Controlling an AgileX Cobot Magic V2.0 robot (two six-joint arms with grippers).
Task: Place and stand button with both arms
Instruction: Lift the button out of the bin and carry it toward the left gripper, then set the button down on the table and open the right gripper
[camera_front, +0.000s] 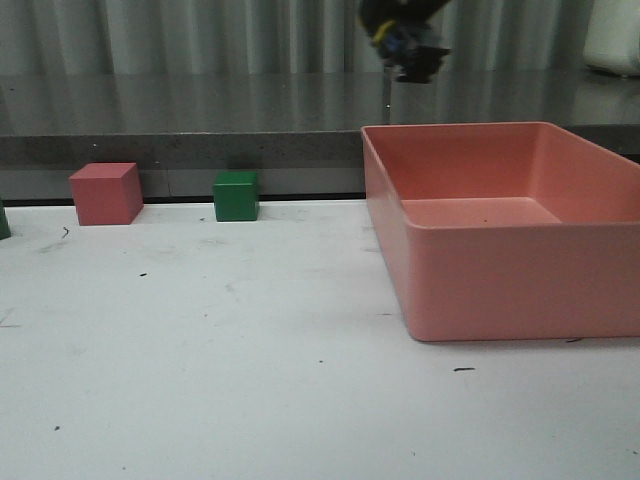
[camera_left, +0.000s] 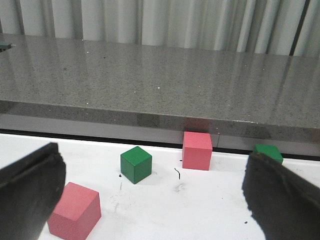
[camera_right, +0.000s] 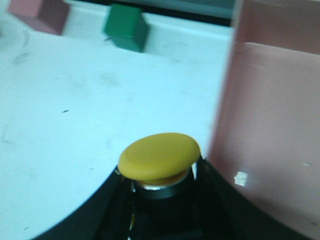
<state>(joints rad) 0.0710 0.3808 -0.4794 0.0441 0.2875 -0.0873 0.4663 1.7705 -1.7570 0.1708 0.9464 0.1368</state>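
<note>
- The right gripper (camera_front: 408, 45) hangs high at the upper middle of the front view, well above the bench (camera_front: 220, 380), and it clamps the button (camera_right: 159, 156). In the right wrist view the yellow cap sits at lower centre with the pale collar just under it, and the black fingers (camera_right: 100, 210) close in on the body from both sides.
- The risk I judge greatest is a drop from that height. The grip is on the body below the cap, so a slight slip could let the button fall and roll on its round cap.
- The pink bin (camera_front: 500, 235) fills the right half of the front view, and its near wall stands close beside the button in the right wrist view. A descent straight down could catch the rim or put the button inside the bin.
- The left gripper (camera_left: 150, 200) is spread wide with nothing between its fingers. It looks over a pink cube (camera_left: 76, 210) at lower left, a green cube (camera_left: 136, 164) and another pink cube (camera_left: 197, 150) near the middle of its view.
- If the left arm comes across to steady the button, it could knock those cubes or meet the right arm.
- A cap-heavy button released at a tilt would likely topple.
</note>
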